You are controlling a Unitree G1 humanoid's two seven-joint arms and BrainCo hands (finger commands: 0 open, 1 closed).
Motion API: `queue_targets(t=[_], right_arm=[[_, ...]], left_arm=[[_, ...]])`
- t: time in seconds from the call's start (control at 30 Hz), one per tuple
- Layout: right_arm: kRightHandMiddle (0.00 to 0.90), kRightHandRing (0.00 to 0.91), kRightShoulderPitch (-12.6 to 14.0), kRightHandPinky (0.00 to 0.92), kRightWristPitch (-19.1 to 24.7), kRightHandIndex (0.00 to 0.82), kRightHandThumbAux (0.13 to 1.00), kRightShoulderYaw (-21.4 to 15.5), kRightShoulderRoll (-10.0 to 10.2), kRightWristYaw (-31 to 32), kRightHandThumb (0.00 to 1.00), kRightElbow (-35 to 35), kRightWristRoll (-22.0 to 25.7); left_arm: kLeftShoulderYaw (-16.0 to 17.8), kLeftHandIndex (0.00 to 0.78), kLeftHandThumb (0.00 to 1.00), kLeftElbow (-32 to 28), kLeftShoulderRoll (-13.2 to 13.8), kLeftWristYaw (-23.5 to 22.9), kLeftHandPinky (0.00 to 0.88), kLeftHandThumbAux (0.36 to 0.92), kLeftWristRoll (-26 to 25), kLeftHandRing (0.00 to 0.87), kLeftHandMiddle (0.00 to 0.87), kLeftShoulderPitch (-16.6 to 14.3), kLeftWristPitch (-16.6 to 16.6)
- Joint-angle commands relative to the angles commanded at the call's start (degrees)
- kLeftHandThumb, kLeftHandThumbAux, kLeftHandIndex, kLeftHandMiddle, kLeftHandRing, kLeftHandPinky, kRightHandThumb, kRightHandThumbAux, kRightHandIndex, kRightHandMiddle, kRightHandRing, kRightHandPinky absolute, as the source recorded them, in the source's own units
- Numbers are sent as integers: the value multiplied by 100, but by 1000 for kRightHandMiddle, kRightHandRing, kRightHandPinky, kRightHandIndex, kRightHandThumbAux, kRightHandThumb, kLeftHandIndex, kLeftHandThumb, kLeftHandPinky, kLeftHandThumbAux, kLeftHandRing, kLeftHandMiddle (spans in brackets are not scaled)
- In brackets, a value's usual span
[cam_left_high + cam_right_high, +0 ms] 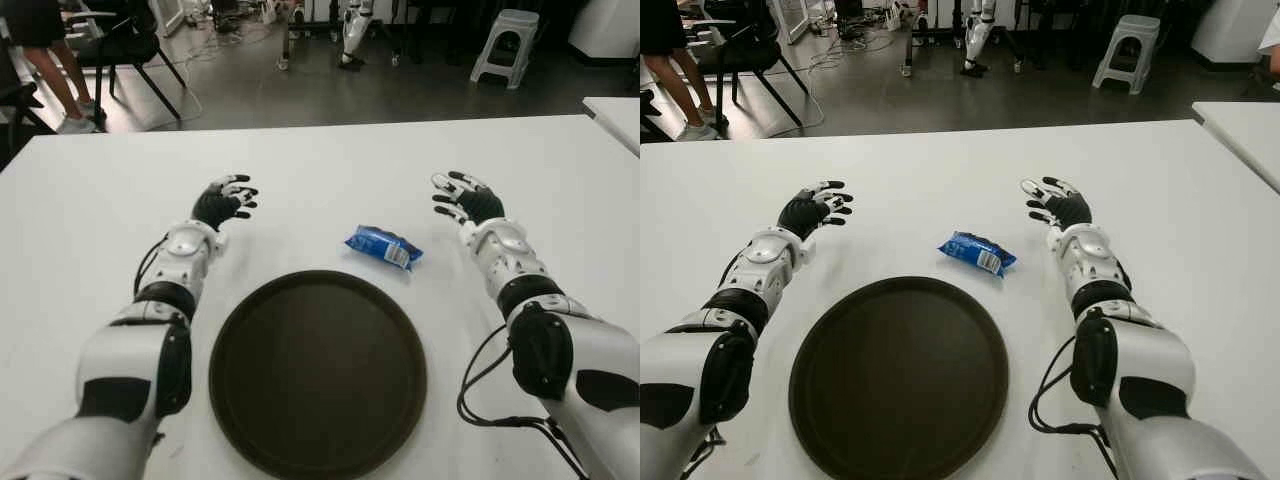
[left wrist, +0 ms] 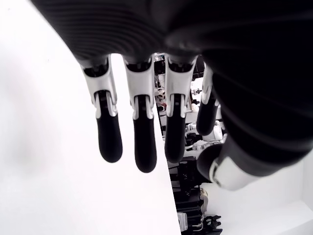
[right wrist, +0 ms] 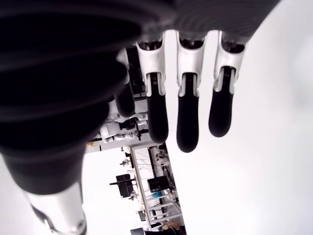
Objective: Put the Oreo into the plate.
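A blue Oreo packet [image 1: 384,247] lies on the white table [image 1: 320,160], just beyond the far right rim of a round dark brown plate [image 1: 318,372]. My right hand [image 1: 460,198] hovers to the right of the packet and a little farther back, fingers spread, holding nothing. Off to the left of the plate's far edge is my left hand [image 1: 226,200], also spread and holding nothing. Both wrist views show straight fingers [image 2: 139,142] [image 3: 188,125] with the table and the room beyond it behind them.
The table's far edge borders a dark floor with a chair [image 1: 120,50], a white stool [image 1: 505,45] and a person's legs [image 1: 45,70] at the far left. A second white table [image 1: 615,115] shows at the right.
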Motion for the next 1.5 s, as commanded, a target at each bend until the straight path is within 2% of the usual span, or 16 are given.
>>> queue_targets(t=[0.33,0.4,0.57,0.7,0.77,0.83,0.97,1.07,1.17,1.3,1.5], right_arm=[[326,357,-41,381,-434,226,749,549,-22,-215,0,-50,-438],[306,334,-74,353,-546,215,757,822,-35,-302,0,-64,-697],[203,208,-23,184,-822,147,787,1495,-47,-575,0,-151,-1318],[156,154,-3,112,-936,110,791,1955,-144,-514,0,-167,-1718],[94,113,-19,95,-920,46,769,2183,-212,-426,0,-156,-1916],[59,88,-42,89,-856,23,753,2425,-270,-424,0,-154,-2136],[12,22,-100,34,-649,4,683,3062,-358,-700,0,-178,-2751],[3,7,-115,11,-559,1,650,3391,-389,-894,0,-210,-3059],[1,2,-130,3,-478,0,617,3764,-398,-1003,0,-390,-3393],[0,0,-108,0,-504,0,581,3976,-442,-973,0,-571,-3531],[0,0,319,0,-782,0,540,4348,-789,-297,0,-2057,-3690]], left_arm=[[-44,215,42,-6,-2,50,387,691,56,352,325,1,2],[-57,217,35,-5,5,40,384,690,67,351,326,4,2],[-69,226,11,-5,10,24,383,686,71,352,331,6,-10],[-77,226,18,-7,6,32,400,691,74,359,334,15,-29],[-79,223,28,-8,4,36,400,680,74,360,332,20,-39],[-82,220,35,-9,1,42,400,679,76,359,330,22,-45],[-87,223,39,-10,-5,52,393,678,80,356,330,24,-54],[-91,224,37,-13,-8,53,400,673,78,359,331,27,-63],[-106,217,44,-21,-15,60,402,676,84,358,327,30,-98],[-117,217,50,-21,-20,78,388,681,80,354,324,27,-105],[-127,221,54,-20,-29,75,377,679,70,344,329,20,-77]])
